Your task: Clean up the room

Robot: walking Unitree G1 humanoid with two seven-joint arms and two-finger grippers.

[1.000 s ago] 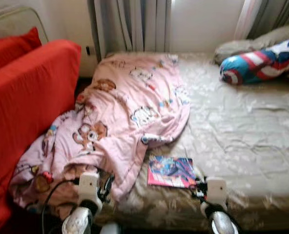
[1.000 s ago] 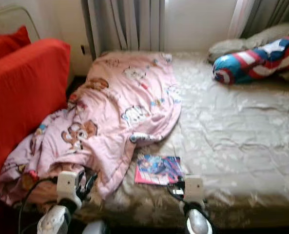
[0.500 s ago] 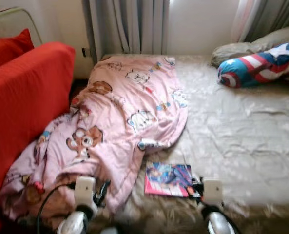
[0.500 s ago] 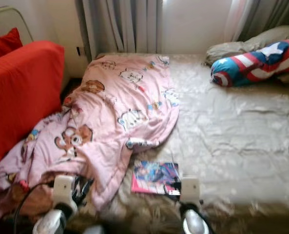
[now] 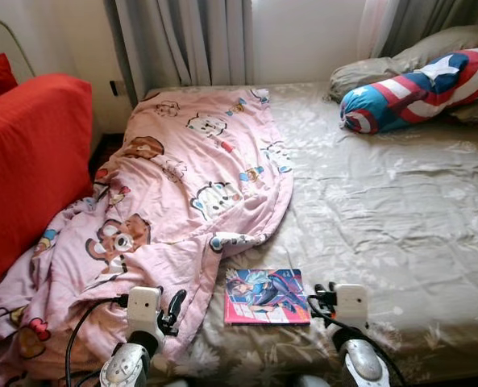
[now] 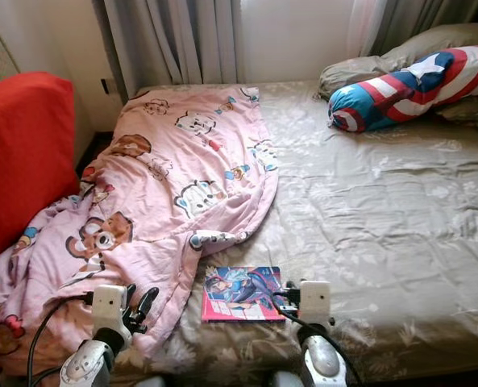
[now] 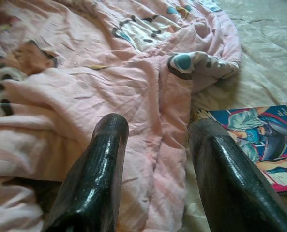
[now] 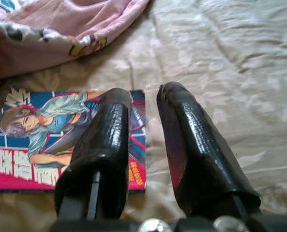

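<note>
A rumpled pink cartoon-print blanket (image 5: 182,193) covers the bed's left half and spills over its near left corner. A colourful comic book (image 5: 266,296) lies flat on the beige sheet (image 5: 400,210) near the front edge, just past the blanket's hem. My left gripper (image 7: 155,129) is open and hovers low over the blanket's edge (image 7: 148,87), with the comic book (image 7: 259,140) off to one side. My right gripper (image 8: 144,95) is narrowly open, empty, and hangs above the comic book's (image 8: 46,130) right edge. Both grippers sit at the bed's front, left gripper (image 5: 172,310) and right gripper (image 5: 322,296).
A red sofa (image 5: 29,161) stands close against the bed's left side. A blue, red and white star-print bolster (image 5: 416,90) lies on a grey pillow (image 5: 376,71) at the far right. Grey curtains (image 5: 182,40) hang behind the bed.
The whole picture has shifted left and sharpened, so the camera has turned right. Both grippers hold the same places by the blanket's edge and the comic book.
</note>
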